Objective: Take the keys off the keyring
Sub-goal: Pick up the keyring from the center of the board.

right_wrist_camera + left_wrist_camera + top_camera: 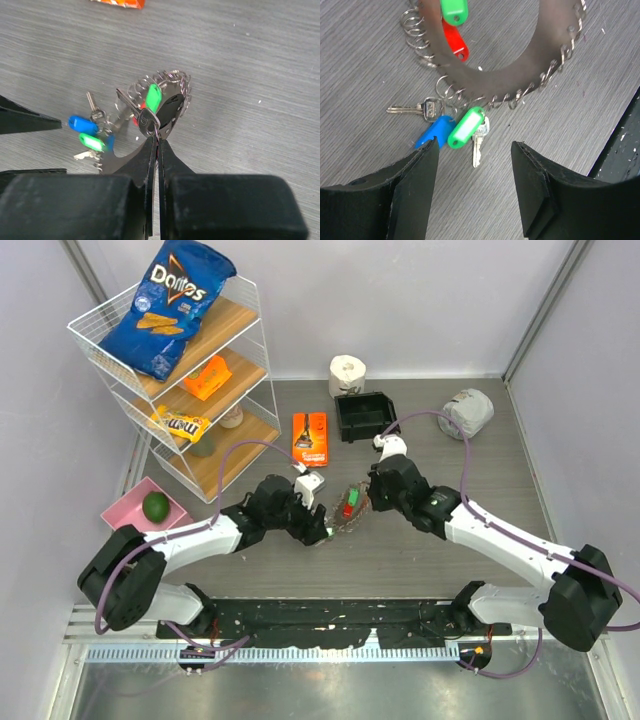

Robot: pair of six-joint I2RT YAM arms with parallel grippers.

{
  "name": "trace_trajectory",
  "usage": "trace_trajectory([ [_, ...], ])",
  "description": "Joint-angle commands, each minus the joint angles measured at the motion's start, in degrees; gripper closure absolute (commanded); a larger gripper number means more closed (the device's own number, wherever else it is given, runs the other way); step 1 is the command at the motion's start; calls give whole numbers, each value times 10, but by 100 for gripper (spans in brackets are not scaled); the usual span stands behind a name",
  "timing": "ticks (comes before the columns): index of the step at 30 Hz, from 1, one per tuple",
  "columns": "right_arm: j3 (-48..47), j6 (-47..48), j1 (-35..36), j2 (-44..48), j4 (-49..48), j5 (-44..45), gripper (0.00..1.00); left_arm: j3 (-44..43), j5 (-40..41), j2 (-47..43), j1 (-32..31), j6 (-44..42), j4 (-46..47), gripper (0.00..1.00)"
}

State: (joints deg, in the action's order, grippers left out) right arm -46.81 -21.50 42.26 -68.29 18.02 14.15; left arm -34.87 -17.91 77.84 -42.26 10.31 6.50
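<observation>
Nearby sit orange packet [310,437], black bin [362,416] (both clear); right gripper [157,142] pinches keyring [490,77], left gripper [475,150] gapes above keys [466,129].

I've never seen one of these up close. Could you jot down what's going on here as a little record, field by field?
left gripper: open, jaws just short of the tagged keys
right gripper: shut on the keyring at its edge
keys: hanging from the keyring's small loops
nearest the left gripper: blue tag and green tag
surface: grey table
</observation>
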Motion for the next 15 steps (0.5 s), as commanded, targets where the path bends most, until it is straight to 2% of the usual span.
trace_trajectory([
  [1,-59,12,-2,1,-16,11,95,-20,2,-4,-2,-11,-5,35],
  [9,-122,10,-2,-19,5,3,95,-16,-23,-13,-2,-5,6,33],
  [15,-171,10,-3,-11,30,1,95,53,-12,-106,-1,-6,82,28],
])
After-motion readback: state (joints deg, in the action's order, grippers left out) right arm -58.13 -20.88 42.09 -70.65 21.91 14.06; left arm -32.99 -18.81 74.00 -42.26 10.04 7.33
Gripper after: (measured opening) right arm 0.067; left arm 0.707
